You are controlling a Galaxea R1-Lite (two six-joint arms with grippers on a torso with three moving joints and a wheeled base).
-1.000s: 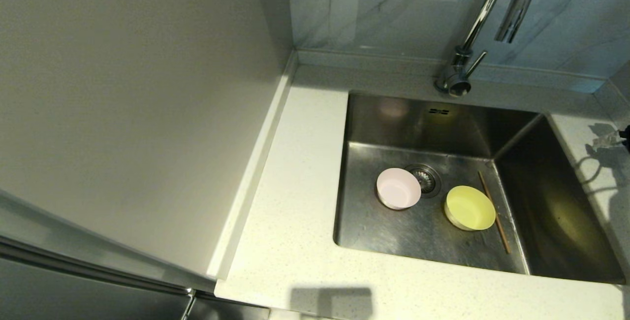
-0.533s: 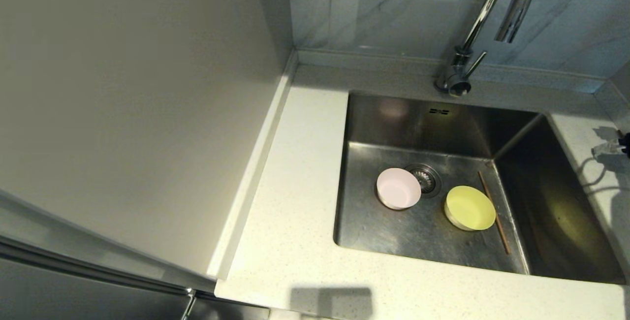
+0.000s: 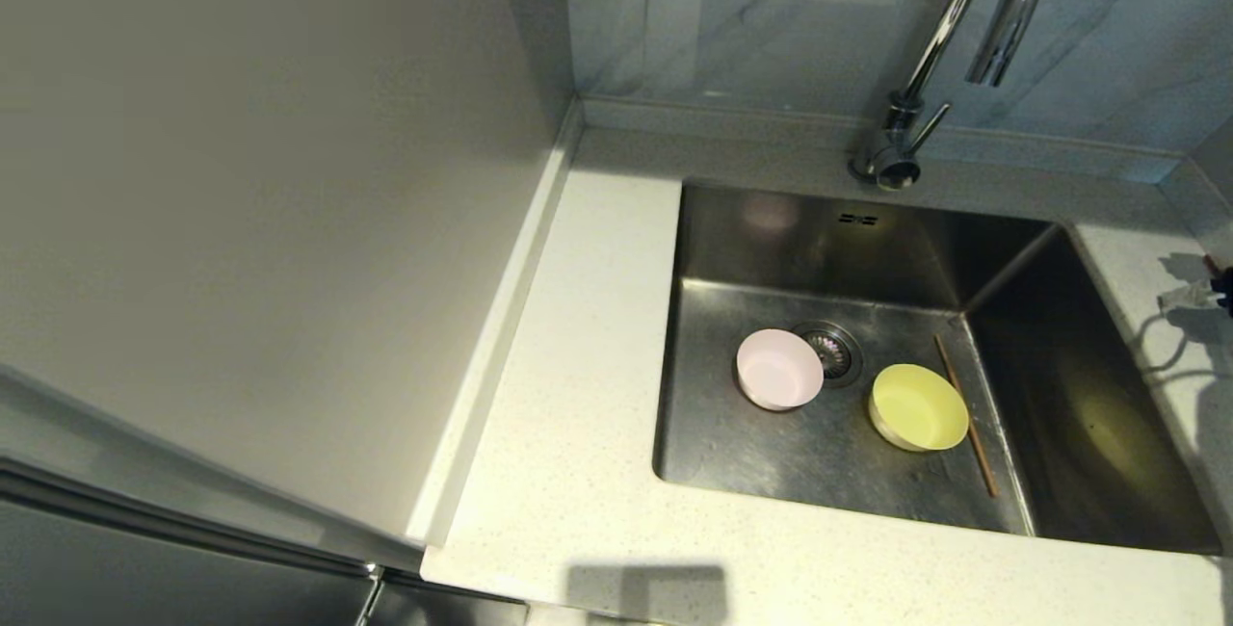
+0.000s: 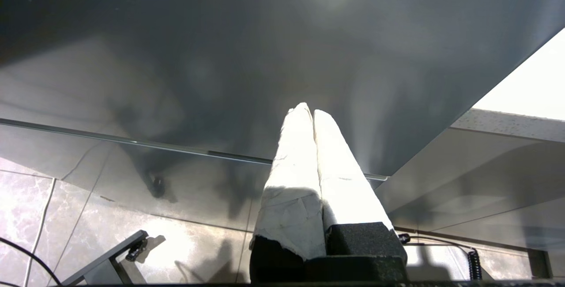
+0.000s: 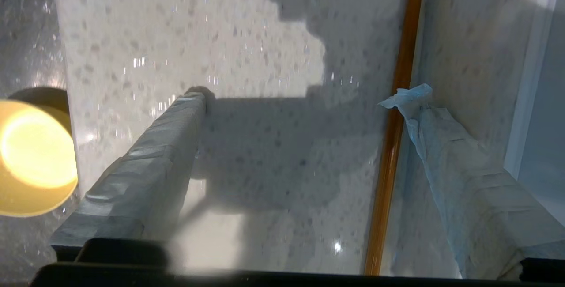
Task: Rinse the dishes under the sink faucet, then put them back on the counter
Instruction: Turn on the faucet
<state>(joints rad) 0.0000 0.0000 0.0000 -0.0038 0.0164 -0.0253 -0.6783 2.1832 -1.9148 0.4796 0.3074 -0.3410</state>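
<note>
Bowls, pink (image 3: pixel 778 368) and yellow (image 3: pixel 918 406), lie in the sink (image 3: pixel 828 250) with one chopstick (image 3: pixel 966 414); another (image 5: pixel 394 132) rests on the worktop (image 3: pixel 578 414) between the right claw's (image 5: pixel 304 101) spread jaws. Left claw (image 4: pixel 307 112) pressed together. Faucet (image 3: pixel 925 58) dry.

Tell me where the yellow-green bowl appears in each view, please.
Head view: yellow-green bowl on the sink floor, right of the drain.
Left wrist view: not in it.
Right wrist view: the bowl at the picture's edge, past one finger.
Shared landmark: the speckled counter.
</note>
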